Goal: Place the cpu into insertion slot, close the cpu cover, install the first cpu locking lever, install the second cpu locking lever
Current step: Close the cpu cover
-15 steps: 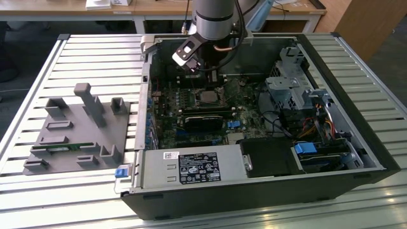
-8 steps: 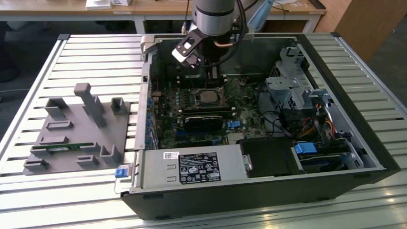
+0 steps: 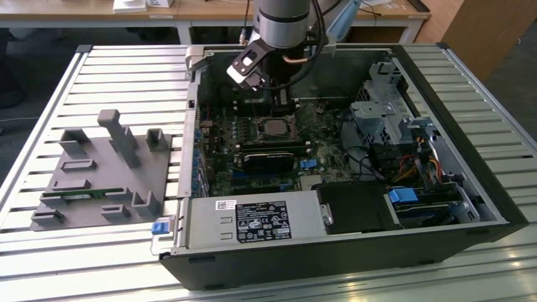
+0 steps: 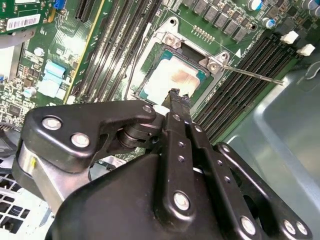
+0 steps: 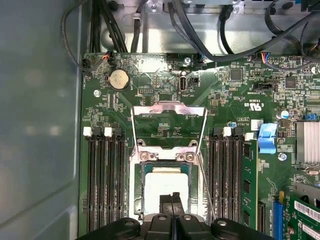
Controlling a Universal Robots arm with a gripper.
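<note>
Motherboard (image 5: 235, 90); cpu (image 5: 165, 187) in insertion slot (image 5: 165, 167), memory slots (image 5: 105, 185) flanking; cpu cover (image 5: 169, 107) raised

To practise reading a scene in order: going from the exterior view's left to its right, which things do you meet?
Grey plastic stand with upright blocks → cpu sitting in its socket on the green board → metal drive cage → black case wall.

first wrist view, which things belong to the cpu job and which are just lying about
Job: cpu, seated in the insertion slot; cpu cover, open; locking lever; hand, shut, near the cpu.
Lying about: coin battery; memory slots; blue clip; cables.
</note>
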